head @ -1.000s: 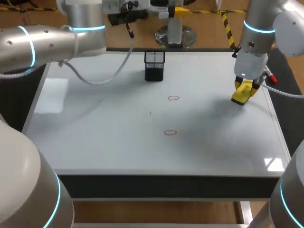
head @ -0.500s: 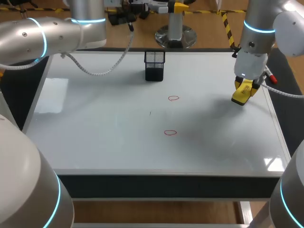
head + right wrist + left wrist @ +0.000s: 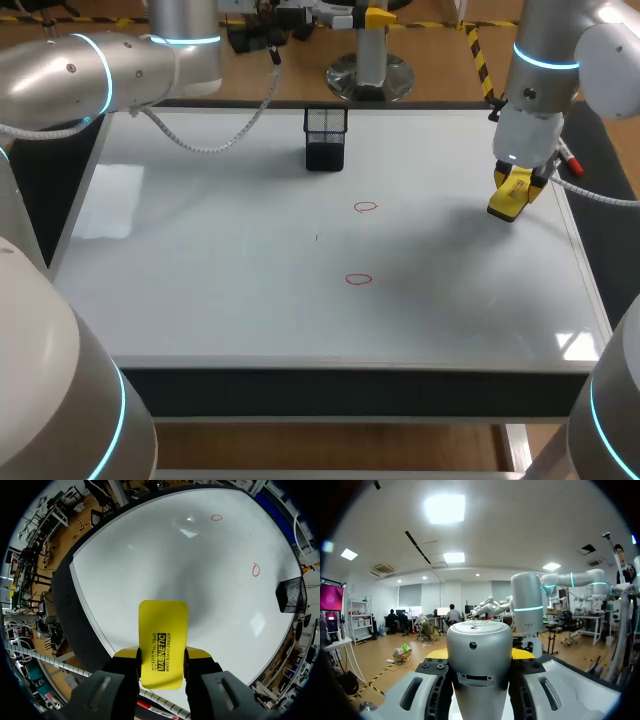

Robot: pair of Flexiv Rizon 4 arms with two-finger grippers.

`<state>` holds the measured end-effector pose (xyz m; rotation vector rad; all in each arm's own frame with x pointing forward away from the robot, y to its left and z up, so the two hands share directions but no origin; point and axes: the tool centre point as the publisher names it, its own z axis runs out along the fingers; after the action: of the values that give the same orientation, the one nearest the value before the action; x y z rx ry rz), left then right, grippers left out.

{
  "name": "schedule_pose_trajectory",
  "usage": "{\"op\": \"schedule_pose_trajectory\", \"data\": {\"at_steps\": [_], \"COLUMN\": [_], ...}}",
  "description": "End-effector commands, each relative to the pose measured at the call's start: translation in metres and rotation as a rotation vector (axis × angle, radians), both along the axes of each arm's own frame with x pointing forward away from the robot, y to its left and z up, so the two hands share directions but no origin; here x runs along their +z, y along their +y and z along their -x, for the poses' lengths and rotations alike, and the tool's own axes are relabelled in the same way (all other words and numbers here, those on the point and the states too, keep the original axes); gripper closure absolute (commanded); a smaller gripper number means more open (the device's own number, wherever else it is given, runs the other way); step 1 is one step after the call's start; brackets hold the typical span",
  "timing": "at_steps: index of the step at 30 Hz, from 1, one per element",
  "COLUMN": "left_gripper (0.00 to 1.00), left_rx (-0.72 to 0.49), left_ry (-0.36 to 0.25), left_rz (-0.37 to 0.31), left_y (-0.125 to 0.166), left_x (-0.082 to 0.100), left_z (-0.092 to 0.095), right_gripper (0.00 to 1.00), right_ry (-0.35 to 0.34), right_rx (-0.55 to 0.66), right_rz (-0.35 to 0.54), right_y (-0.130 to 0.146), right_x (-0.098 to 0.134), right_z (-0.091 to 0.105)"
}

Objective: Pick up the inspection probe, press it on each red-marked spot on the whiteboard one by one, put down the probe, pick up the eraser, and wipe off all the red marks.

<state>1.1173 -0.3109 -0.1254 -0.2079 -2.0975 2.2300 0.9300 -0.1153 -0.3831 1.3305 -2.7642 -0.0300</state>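
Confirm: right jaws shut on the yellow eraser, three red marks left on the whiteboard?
Two red marks, not three, are left on the whiteboard, per the head view. The right jaws are shut on the yellow eraser.

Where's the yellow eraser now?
In the head view the eraser sits in the right pincer at the whiteboard's right edge, right of the red marks.

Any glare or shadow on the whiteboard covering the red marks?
Head view: glare on the whiteboard at its left side and near-right corner, soft shadow beside the right gripper; far red mark and near red mark clear of both. Right wrist view: two reflections ahead of the eraser, neither on a mark.
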Motion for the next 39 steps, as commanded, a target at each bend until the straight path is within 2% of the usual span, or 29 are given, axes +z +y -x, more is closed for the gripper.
{"op": "schedule_pose_trajectory", "data": {"at_steps": [1,8,12,18,25,32,39], "left_gripper": [1.00,1.00,1.00,1.00,1.00,1.00,1.00], "left_rx": [-0.015,-0.015,-0.015,-0.015,-0.015,-0.015,-0.015], "left_ry": [0.001,0.001,0.001,0.001,0.001,0.001,0.001], "left_rz": [0.000,0.000,0.000,0.000,0.000,0.000,0.000], "left_y": [0.000,0.000,0.000,0.000,0.000,0.000,0.000], "left_x": [0.001,0.001,0.001,0.001,0.001,0.001,0.001], "left_z": [-0.004,-0.004,-0.004,-0.004,-0.004,-0.004,-0.004], "right_gripper": [1.00,1.00,1.00,1.00,1.00,1.00,1.00], "right_ry": [0.001,0.001,0.010,0.012,0.010,0.006,0.021], "right_rx": [0.002,0.002,0.072,0.166,0.352,0.474,0.584], "right_rz": [0.002,0.002,0.033,0.044,0.038,0.048,0.044], "right_y": [-0.001,-0.001,0.040,0.085,0.144,0.185,0.224], "right_x": [0.001,0.001,0.007,0.009,0.006,-0.001,-0.012], "right_z": [-0.001,-0.001,0.007,0.020,0.038,0.040,0.034]}}
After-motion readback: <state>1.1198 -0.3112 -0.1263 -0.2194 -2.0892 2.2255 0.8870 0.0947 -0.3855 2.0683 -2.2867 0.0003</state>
